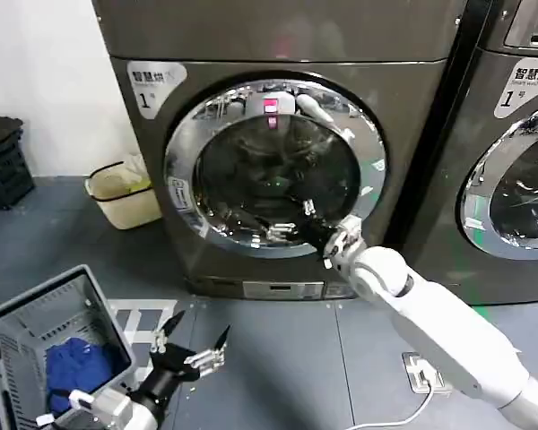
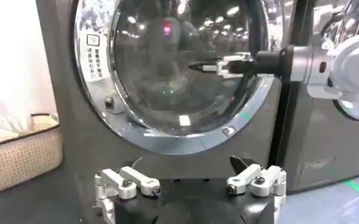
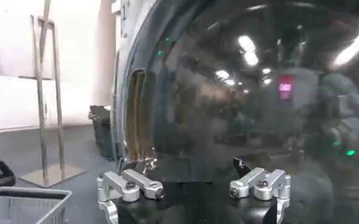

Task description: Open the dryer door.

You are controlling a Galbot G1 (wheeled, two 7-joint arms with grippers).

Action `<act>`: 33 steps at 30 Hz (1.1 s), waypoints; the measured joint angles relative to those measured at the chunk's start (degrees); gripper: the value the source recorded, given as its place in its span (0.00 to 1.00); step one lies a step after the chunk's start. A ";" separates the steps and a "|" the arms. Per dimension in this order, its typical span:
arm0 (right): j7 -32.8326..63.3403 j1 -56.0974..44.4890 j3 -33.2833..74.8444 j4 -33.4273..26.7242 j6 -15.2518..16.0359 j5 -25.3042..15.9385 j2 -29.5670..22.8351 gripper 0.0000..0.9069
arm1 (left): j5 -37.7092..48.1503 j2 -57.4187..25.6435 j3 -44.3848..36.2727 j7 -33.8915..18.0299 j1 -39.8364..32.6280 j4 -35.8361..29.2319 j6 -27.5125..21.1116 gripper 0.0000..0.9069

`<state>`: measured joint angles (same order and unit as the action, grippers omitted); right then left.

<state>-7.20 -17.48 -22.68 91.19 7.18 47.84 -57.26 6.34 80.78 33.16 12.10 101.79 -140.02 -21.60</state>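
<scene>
The grey dryer (image 1: 278, 54) has a round chrome-ringed glass door (image 1: 273, 166) that sits shut against its front. My right gripper (image 1: 289, 226) is open, its fingers spread just in front of the lower part of the glass. In the right wrist view the right gripper (image 3: 194, 184) faces the dark glass, with the door's rim recess (image 3: 136, 115) off to one side. In the left wrist view the door (image 2: 179, 61) shows with the right gripper (image 2: 219, 65) in front of it. My left gripper (image 1: 193, 348) (image 2: 191, 182) hangs open and low over the floor, holding nothing.
A grey laundry basket (image 1: 18, 331) with blue cloth (image 1: 72, 363) stands at the lower left. A beige bin (image 1: 121, 193) sits beside the dryer, and a black crate (image 1: 0, 161) at the far left. A second machine (image 1: 511, 179) is on the right. A white socket (image 1: 421, 372) lies on the floor.
</scene>
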 joint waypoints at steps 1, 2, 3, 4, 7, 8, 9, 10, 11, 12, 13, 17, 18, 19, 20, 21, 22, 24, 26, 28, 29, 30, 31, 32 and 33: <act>-0.01 0.27 -0.24 -0.16 0.02 0.02 -0.24 1.00 | -0.01 0.00 0.00 0.00 -0.01 0.00 0.00 1.00; -0.01 0.52 -0.47 -0.29 0.04 0.07 -0.49 1.00 | -0.01 0.00 0.01 0.00 -0.04 0.00 0.00 1.00; -0.01 0.77 -0.70 -0.41 0.08 0.16 -0.75 1.00 | -0.02 0.01 0.02 0.00 -0.04 0.00 0.00 1.00; 0.02 0.97 -0.91 -0.50 0.15 0.24 -1.02 1.00 | -0.02 0.01 0.04 0.00 -0.05 0.00 0.00 1.00; 0.27 1.38 -1.44 -0.58 0.47 0.41 -1.67 1.00 | -0.05 0.02 0.06 0.01 -0.05 0.01 0.00 1.00; 0.36 1.51 -1.59 -0.58 0.58 0.50 -1.93 1.00 | -0.05 0.03 0.09 0.01 -0.05 0.02 0.00 1.00; 0.52 1.66 -1.80 -0.54 0.72 0.65 -2.23 1.00 | -0.05 0.03 0.10 0.02 -0.04 0.02 0.00 1.00; 0.66 1.77 -2.02 -0.47 0.83 0.70 -2.51 1.00 | -0.05 0.03 0.13 0.02 -0.04 0.03 0.00 1.00; 0.77 1.84 -2.19 -0.35 0.92 0.70 -2.78 1.00 | -0.05 0.03 0.15 0.02 -0.03 0.03 0.00 1.00; 0.94 1.91 -2.35 -0.23 1.01 0.71 -3.01 1.00 | -0.05 0.03 0.16 0.02 -0.04 0.03 0.00 1.00; 1.19 2.03 -2.58 -0.09 1.13 0.75 -3.30 1.00 | -0.06 0.03 0.17 0.02 -0.05 0.03 0.00 1.00; 1.87 2.47 -3.31 0.04 1.34 0.97 -4.22 1.00 | -0.06 0.03 0.17 0.02 -0.21 0.17 -0.01 1.00; 2.03 2.71 -3.54 -0.11 1.41 1.12 -4.47 1.00 | -0.06 0.04 0.17 0.02 -0.25 0.23 -0.01 1.00; 2.09 3.03 -3.77 -0.35 1.49 1.19 -4.75 1.00 | -0.07 0.05 0.15 0.03 -0.29 0.27 -0.01 1.00; 2.09 3.37 -4.02 -0.59 1.51 1.22 -5.09 1.00 | -0.07 0.05 0.14 0.02 -0.33 0.36 -0.02 1.00; 2.09 3.67 -4.24 -0.79 1.51 1.26 -5.36 1.00 | -0.07 0.05 0.13 0.03 -0.37 0.41 -0.02 1.00; 2.08 4.01 -4.50 -1.07 1.51 1.33 -5.67 1.00 | -0.07 0.06 0.12 0.04 -0.44 0.44 -0.03 1.00; 2.04 4.77 -5.00 -1.69 1.51 1.44 -6.43 1.00 | -0.07 0.08 0.11 0.05 -0.50 0.44 -0.03 1.00; 1.97 5.48 -5.40 -2.32 1.51 1.63 -7.04 1.00 | -0.06 0.11 0.11 0.06 -0.50 0.43 -0.04 1.00; 1.85 6.05 -5.71 -3.06 1.51 1.68 -7.70 1.00 | -0.06 0.12 0.10 0.05 -0.50 0.38 -0.04 1.00; 1.76 6.29 -5.83 -3.37 1.51 1.68 -8.01 1.00 | -0.06 0.12 0.10 0.06 -0.50 0.38 -0.04 1.00; 1.61 6.52 -5.99 -3.67 1.50 1.68 -8.31 1.00 | -0.06 0.13 0.10 0.06 -0.47 0.36 -0.04 1.00; 1.50 6.70 -6.12 -3.96 1.50 1.68 -8.58 1.00 | -0.06 0.15 0.10 0.06 -0.44 0.34 -0.05 1.00; 1.29 6.94 -6.29 -4.35 1.50 1.65 -8.92 1.00 | -0.06 0.17 0.10 0.05 -0.41 0.31 -0.05 1.00; 1.10 7.22 -6.45 -4.85 1.51 1.61 -9.29 1.00 | -0.06 0.19 0.11 0.05 -0.37 0.27 -0.05 1.00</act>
<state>-6.10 -10.26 -29.13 86.34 8.69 49.45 -66.55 6.28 80.97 33.27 12.15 101.42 -139.75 -21.65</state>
